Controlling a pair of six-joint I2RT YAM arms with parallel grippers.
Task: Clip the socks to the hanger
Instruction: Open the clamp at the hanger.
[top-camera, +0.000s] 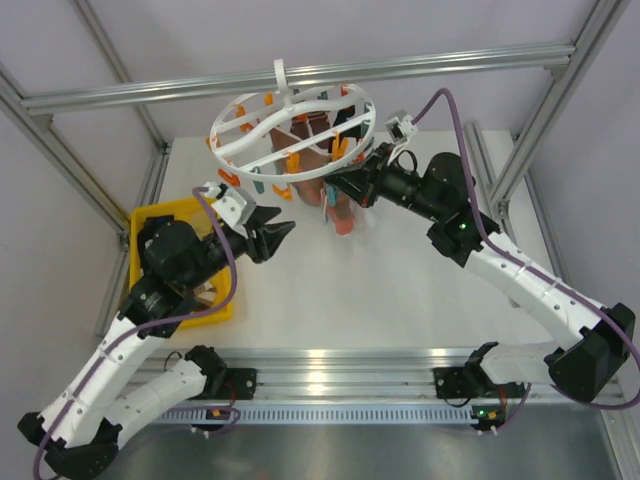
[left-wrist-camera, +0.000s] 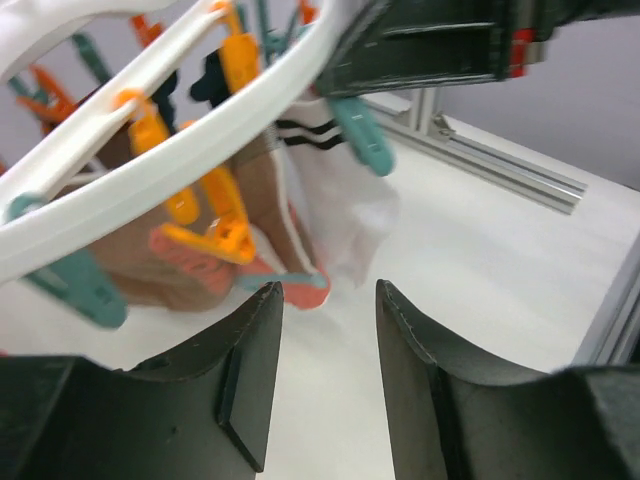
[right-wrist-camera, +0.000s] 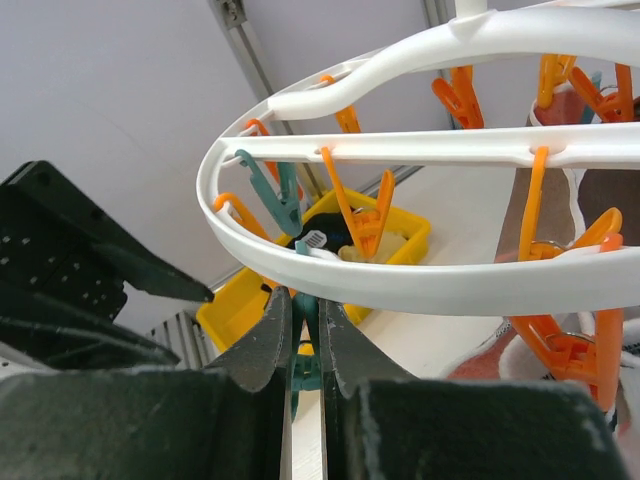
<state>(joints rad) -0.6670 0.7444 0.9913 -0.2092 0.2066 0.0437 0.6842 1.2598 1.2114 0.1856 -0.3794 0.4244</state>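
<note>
The white round hanger hangs from the top bar, with orange and teal clips below it. Brown socks with pink toes and a white sock hang clipped under it. My right gripper is under the ring's right side, shut on a teal clip just below the rim. My left gripper is open and empty, low and to the left of the hanging socks; in the left wrist view the pink sock toes lie just beyond its fingertips.
A yellow tray stands at the left edge under my left arm, with more socks in it. An aluminium bar carries the hanger, and frame posts stand at the back corners.
</note>
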